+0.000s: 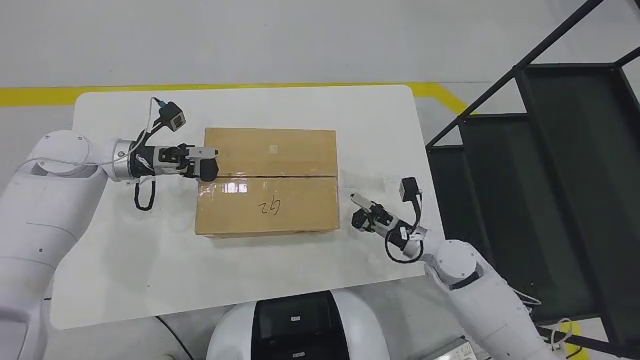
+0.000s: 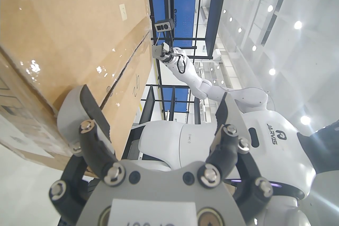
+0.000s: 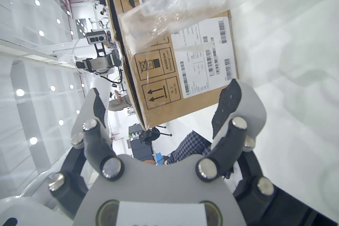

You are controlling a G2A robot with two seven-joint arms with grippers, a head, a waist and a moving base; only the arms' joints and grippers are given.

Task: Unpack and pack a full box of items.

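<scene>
L gripper (image 1: 203, 166): fingers (image 2: 91, 107) were wide apart, holding nothing. One finger sat at the box (image 1: 270, 182) top edge by the centre seam, at the box's left end; couldn't tell if touching. R gripper (image 1: 358, 214): fingers (image 3: 227, 102) also wide apart and empty, just beside the box's right end near the front corner, not touching. Box lay flat mid-counter (image 1: 120, 260), flaps shut, so contents were hidden. Clear tape (image 3: 180, 4) ran over the right end, w/ printed labels (image 3: 204, 57) there.
</scene>
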